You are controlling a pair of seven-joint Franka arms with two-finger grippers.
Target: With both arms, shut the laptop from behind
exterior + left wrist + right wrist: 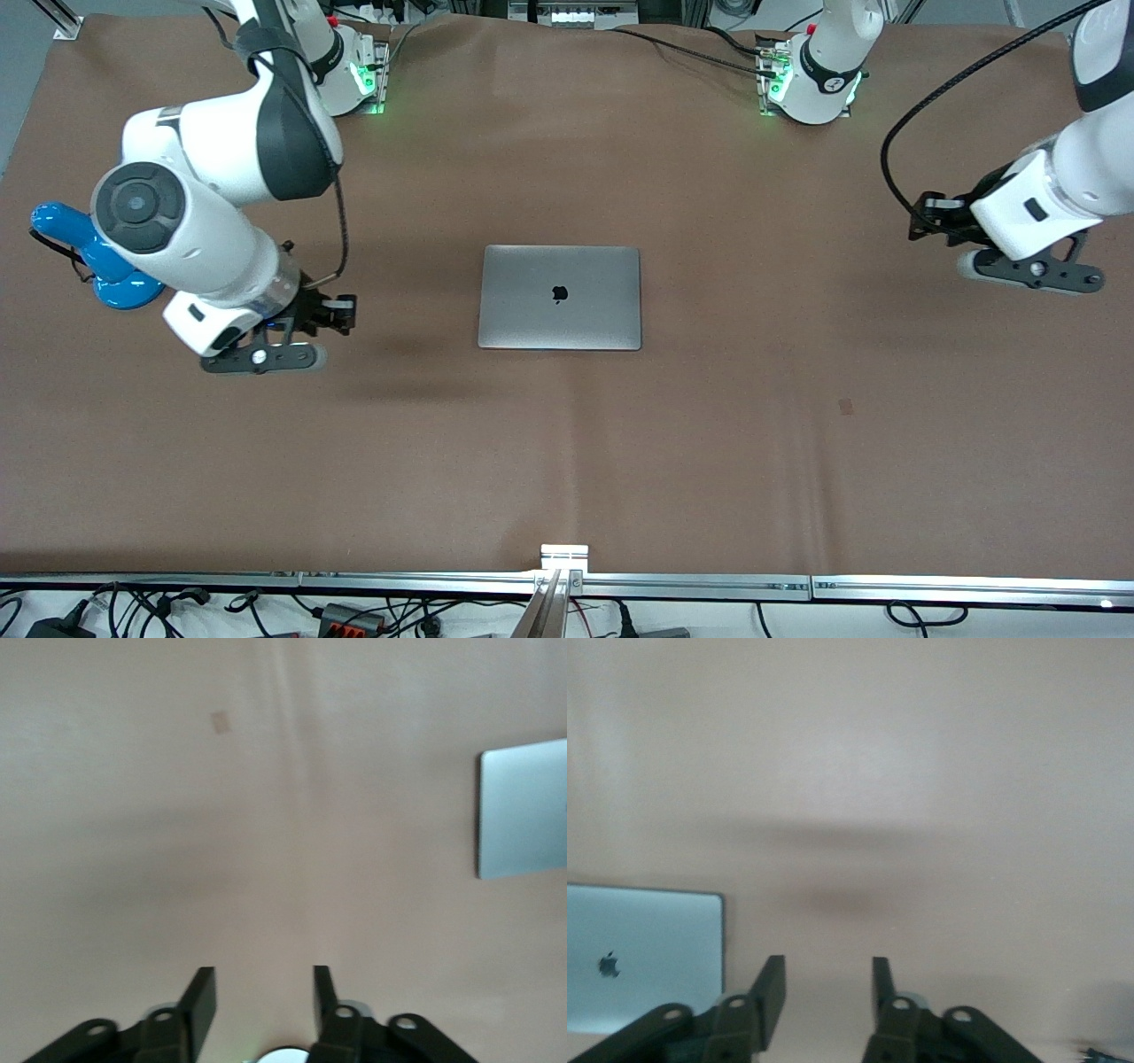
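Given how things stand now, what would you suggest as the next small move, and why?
Probably none beyond holding both arms off: the laptop already lies shut, lid flat. The left gripper and right gripper hang open over bare table toward either end, touching nothing.

— What's on the brown table [709, 443]?
— The laptop [560, 298], lid shut, flat mid-table. A blue object [106, 266] toward the right arm's end, partly hidden; perhaps resting there.
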